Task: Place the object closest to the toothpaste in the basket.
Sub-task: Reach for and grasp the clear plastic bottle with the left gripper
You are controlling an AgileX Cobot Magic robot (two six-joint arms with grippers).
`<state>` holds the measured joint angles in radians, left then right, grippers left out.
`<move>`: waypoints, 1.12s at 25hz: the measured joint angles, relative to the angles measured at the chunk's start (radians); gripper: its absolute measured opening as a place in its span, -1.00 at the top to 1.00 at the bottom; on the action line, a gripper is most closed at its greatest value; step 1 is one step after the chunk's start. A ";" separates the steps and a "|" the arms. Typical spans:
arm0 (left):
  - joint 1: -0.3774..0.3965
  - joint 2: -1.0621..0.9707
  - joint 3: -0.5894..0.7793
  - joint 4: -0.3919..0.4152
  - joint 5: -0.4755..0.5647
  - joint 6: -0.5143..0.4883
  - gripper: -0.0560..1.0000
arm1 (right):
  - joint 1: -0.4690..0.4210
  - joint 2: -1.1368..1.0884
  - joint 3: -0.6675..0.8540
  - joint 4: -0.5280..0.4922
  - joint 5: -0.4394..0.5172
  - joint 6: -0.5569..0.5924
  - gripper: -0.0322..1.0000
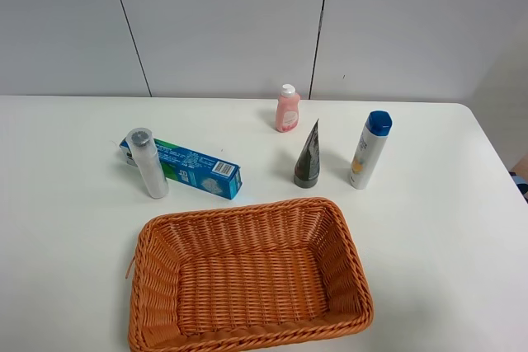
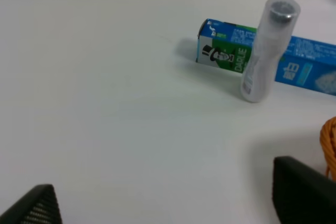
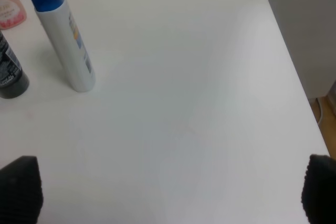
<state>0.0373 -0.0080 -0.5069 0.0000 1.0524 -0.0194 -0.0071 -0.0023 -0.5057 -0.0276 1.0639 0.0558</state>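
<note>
From the high camera: a white table [image 1: 66,237], with a woven basket [image 1: 244,210] at 6 o'clock, open side up. At 10 o'clock from the basket, upright, the grey-capped bottle [image 1: 149,166], nearest of all to the toothpaste box [image 1: 198,170]. That box flat on the table, aslant, just behind the bottle and running off toward 4 o'clock. Touching or merely close there: impossible to tell. At 12 o'clock of the table, a pink bottle [image 1: 287,110]. At 1 o'clock from the basket, a dark tube [image 1: 308,158] standing on its cap. At 3 o'clock of the tube, near it, a white bottle with blue cap [image 1: 369,152], upright.

From the left wrist: left gripper [image 2: 168,203] spread wide, holding nothing, with only the tips of its two dark fingers [image 2: 37,208] showing. Grey-capped bottle [image 2: 265,51] well ahead of those tips and well apart from them, off toward the finger nearer the basket [image 2: 331,142]. Bare table between gripper and bottle. Toothpaste box [image 2: 223,52] right behind the bottle, its printed end showing past it.

From the right wrist: right gripper [image 3: 168,190] likewise wide open and empty, fingertips [image 3: 18,192] far apart. Ahead and to one side, the white bottle with blue cap [image 3: 65,40], the dark tube [image 3: 9,69] beside it, and part of the pink bottle [image 3: 8,9] beyond.
</note>
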 joint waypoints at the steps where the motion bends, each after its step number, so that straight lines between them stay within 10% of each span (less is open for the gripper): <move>1: 0.000 0.000 0.000 0.000 -0.001 0.000 -0.62 | 0.000 0.000 0.000 0.000 0.000 0.000 -0.99; 19: -0.009 0.800 -0.153 -0.208 -0.373 0.027 -0.62 | 0.000 0.000 0.000 0.000 0.000 0.000 -0.99; 28: -0.264 1.055 -0.153 -0.239 -0.589 0.034 -0.60 | 0.000 0.000 0.000 0.000 0.000 0.000 -0.99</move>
<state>-0.2271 1.0469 -0.6603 -0.2391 0.4636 0.0141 -0.0071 -0.0023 -0.5057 -0.0276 1.0639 0.0558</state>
